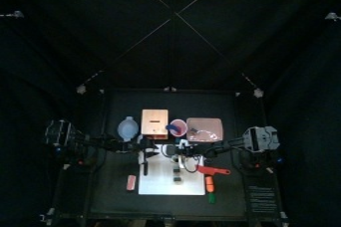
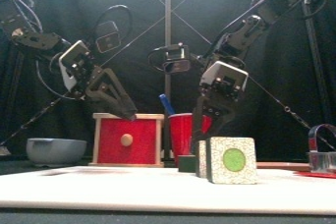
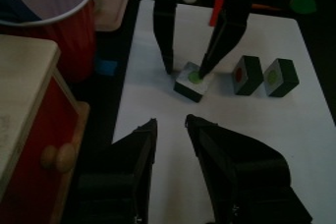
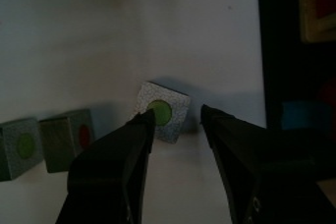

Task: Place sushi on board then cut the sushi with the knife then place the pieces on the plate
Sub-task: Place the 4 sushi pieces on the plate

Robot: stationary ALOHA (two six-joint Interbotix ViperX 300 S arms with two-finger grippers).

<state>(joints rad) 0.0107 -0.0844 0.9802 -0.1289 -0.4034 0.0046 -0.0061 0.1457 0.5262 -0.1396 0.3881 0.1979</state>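
Three dark green sushi pieces lie apart on the white board (image 3: 250,130). One tilted piece (image 3: 191,81) (image 4: 164,110) sits between the lowered fingers of my right gripper (image 3: 194,66) (image 4: 175,116), which is open just over it. The other two pieces (image 3: 247,74) (image 3: 280,77) stand side by side a little away. In the front view the nearest piece (image 2: 233,159) shows a green centre. My left gripper (image 3: 171,122) (image 2: 112,95) hovers open above the board near the wooden box, holding nothing. The red cup (image 2: 180,130) holds the blue knife (image 2: 165,103). The pink plate (image 1: 204,127) lies at the back right.
The wooden box with a red drawer (image 2: 129,140) and the blue-grey bowl (image 2: 55,150) stand at the back left. A red knife (image 1: 217,170) and a small orange toy (image 1: 210,184) lie right of the board. A small pink thing (image 1: 132,181) lies left of it.
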